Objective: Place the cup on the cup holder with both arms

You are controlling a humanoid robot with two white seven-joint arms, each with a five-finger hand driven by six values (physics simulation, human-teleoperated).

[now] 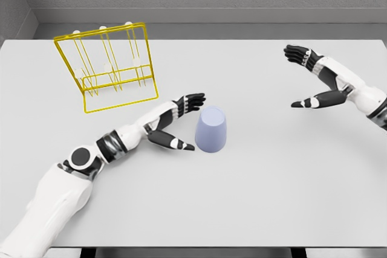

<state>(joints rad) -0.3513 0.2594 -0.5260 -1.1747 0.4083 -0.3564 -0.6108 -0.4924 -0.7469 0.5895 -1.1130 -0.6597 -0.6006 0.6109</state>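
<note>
Two hands we see: left hand (179, 120) spread just beside upside-down pale lavender cup (211, 129); right hand (314, 80) spread, well apart; yellow wire cup holder (109, 67) behind, on white table (272, 179).

Cut off at the right edge: right arm (369, 98) past the forearm. Cut off at the lower left corner: left arm (54, 200) at the shoulder. Hidden behind the cup (211, 129): a strip of table (272, 197). Too thin to count: cup holder (109, 67) pegs.
</note>
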